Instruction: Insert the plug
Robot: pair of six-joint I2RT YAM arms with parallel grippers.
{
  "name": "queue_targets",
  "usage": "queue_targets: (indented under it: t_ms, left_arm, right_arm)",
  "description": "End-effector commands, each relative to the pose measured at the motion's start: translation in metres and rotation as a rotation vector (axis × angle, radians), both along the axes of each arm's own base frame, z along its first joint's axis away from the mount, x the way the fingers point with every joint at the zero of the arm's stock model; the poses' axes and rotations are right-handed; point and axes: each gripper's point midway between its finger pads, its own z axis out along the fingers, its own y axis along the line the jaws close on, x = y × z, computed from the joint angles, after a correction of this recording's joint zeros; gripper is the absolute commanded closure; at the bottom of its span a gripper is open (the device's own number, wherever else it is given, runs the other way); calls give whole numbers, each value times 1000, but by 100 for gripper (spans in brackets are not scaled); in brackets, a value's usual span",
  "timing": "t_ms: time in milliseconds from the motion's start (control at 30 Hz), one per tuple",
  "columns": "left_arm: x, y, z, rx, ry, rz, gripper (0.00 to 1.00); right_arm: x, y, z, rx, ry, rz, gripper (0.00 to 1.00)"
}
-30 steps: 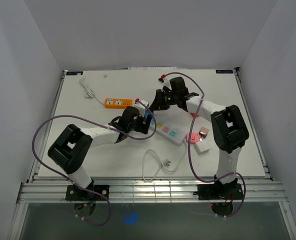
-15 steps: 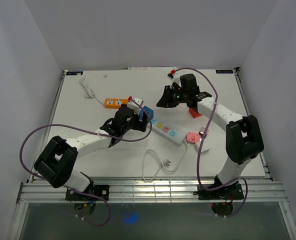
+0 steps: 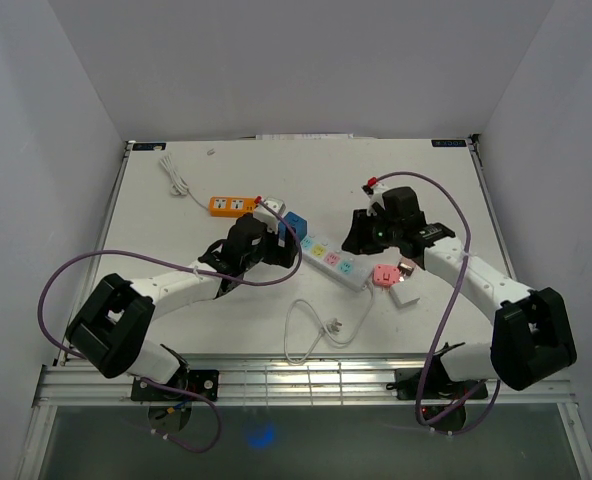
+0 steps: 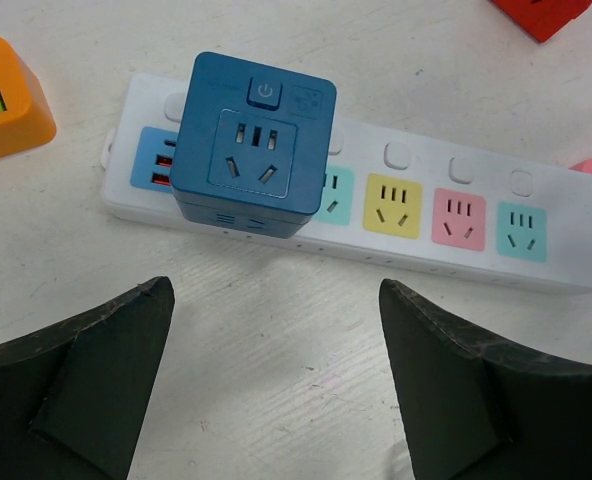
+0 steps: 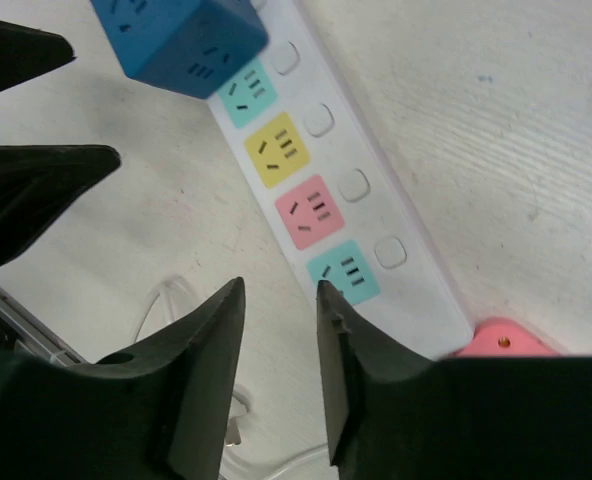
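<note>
Blue cube plug (image 4: 253,145) is seated on white power strip (image 4: 476,240), end socket; insertion is judged done. Left end effector (image 4: 274,300) is spread, empty; right end effector (image 5: 279,300) is narrowly parted, empty. Right arm is still moving.

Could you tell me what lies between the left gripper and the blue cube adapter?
Only bare table, as the left wrist view shows, between the open left gripper and the blue cube adapter.

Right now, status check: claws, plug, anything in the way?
Left claw open, empty. Right claw narrowly open, empty. Blue cube-shaped plastic plug adapter sits on long white plastic power strip, end socket. Other sockets free.
</note>
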Motion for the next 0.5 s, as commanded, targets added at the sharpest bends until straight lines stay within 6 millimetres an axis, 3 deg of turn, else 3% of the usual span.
queue_targets:
  t_ms: [0,133,333,467]
  left_arm:
    - [-3,-13,19,-94,6,-22,7]
    - [0,-15,8,-85,39,-8,11]
    - [14,-19,2,-67,55,29,17]
    - [24,-21,-11,-35,79,55,22]
  right_arm:
    - [-12,-29,-13,-87,30,-129,57]
    - [-33,-41,-26,-95,62,-160,37]
    - [-55,-56,-59,-156,130,-173,33]
    - [-58,-58,-67,-162,138,-180,34]
